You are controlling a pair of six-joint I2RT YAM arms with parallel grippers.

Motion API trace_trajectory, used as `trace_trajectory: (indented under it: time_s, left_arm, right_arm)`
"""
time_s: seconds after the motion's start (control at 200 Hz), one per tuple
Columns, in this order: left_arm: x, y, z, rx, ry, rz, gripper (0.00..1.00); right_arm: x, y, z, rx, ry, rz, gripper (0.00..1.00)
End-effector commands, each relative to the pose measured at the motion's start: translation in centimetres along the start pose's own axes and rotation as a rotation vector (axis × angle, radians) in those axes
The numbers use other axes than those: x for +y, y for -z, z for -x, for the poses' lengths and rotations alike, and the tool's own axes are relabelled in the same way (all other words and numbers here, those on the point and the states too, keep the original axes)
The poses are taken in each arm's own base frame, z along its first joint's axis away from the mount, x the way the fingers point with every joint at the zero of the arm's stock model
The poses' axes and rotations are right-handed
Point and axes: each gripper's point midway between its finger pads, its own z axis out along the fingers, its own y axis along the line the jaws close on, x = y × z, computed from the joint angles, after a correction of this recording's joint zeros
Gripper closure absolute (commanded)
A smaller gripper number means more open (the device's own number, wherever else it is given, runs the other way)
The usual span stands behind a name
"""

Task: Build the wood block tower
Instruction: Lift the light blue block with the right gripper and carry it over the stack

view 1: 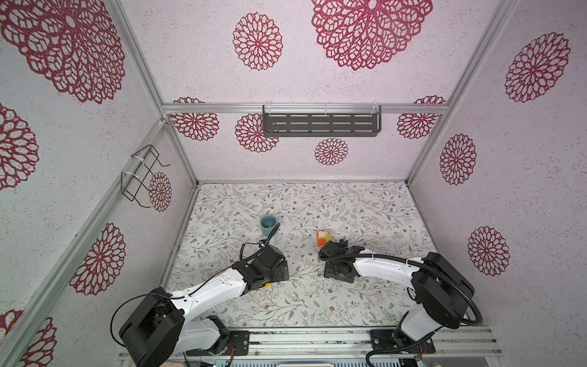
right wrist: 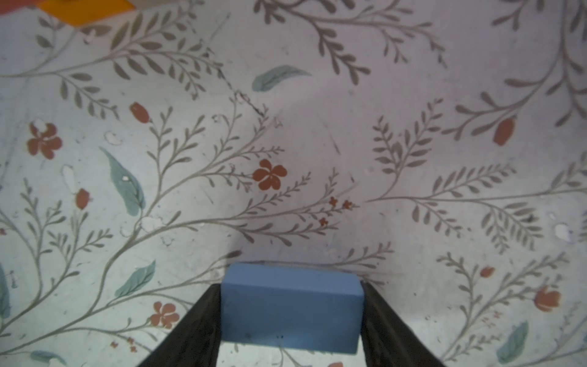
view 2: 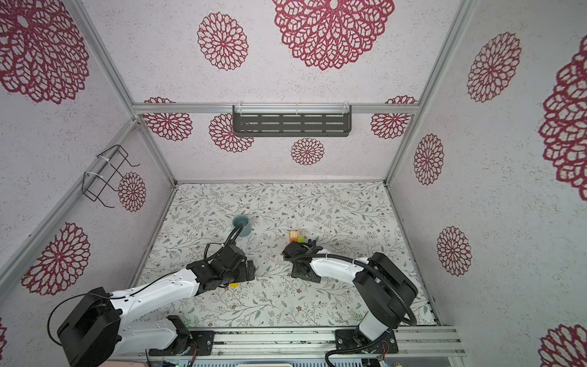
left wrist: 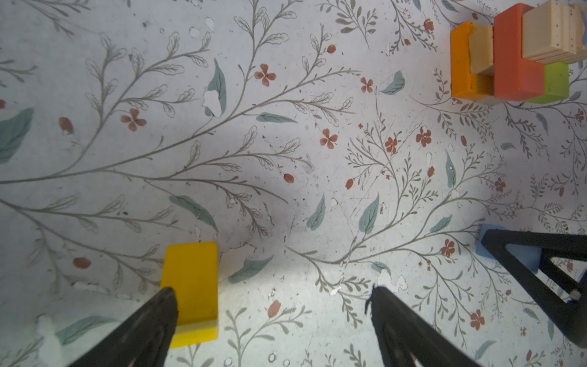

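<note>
Because more blocks must go up, the right gripper (right wrist: 292, 286) clasps the blue block (right wrist: 290, 308) by its ends, apparently in contact; the left gripper (left wrist: 271, 292) gapes empty by the yellow block (left wrist: 190, 286). Just beyond stands the tower (view 1: 324, 237) on the floral table (view 1: 365, 206); farther back, teal cup (view 1: 268, 224), rosette-papered walls (view 1: 317, 82).

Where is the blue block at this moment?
In the right wrist view, the blue block lies on the flowered table, between the fingers of the right pincer, near the tower.
</note>
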Motion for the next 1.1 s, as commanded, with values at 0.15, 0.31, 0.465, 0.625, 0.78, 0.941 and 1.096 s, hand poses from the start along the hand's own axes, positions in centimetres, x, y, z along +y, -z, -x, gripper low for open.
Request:
trace_trajectory:
  time_s: [0.15, 0.31, 0.465, 0.625, 0.78, 0.941, 1.096]
  left_arm:
    - [-0.6, 0.7, 1.0, -0.031, -0.004, 0.004, 0.03]
    - [-1.2, 1.7, 2.4, -0.047, -0.014, 0.004, 0.03]
    - [-1.7, 2.6, 4.3, -0.054, -0.013, 0.006, 0.03]
    - [-2.2, 3.0, 6.5, -0.053, -0.009, 0.013, 0.03]
    - [-2.1, 3.1, 8.3, -0.051, 0.011, 0.016, 0.03]
    - [-1.9, 3.1, 10.1, -0.045, 0.021, 0.04, 0.03]
    - [-1.4, 3.3, 11.6, -0.061, 0.037, 0.06, 0.03]
  right_arm:
    - [0.2, 1.4, 1.1, -0.02, 0.066, -0.045, 0.48]
    - [1.1, 2.8, 2.2, -0.023, 0.135, -0.053, 0.48]
    - [2.4, 5.3, 4.4, -0.04, 0.222, -0.055, 0.47]
    - [3.6, 7.2, 7.1, -0.045, 0.292, -0.045, 0.44]
    - [4.1, 7.8, 9.8, -0.038, 0.33, -0.037, 0.44]
    - [4.1, 7.7, 12.5, -0.038, 0.321, -0.002, 0.43]
    - [4.1, 7.0, 14.6, -0.022, 0.338, 0.001, 0.41]
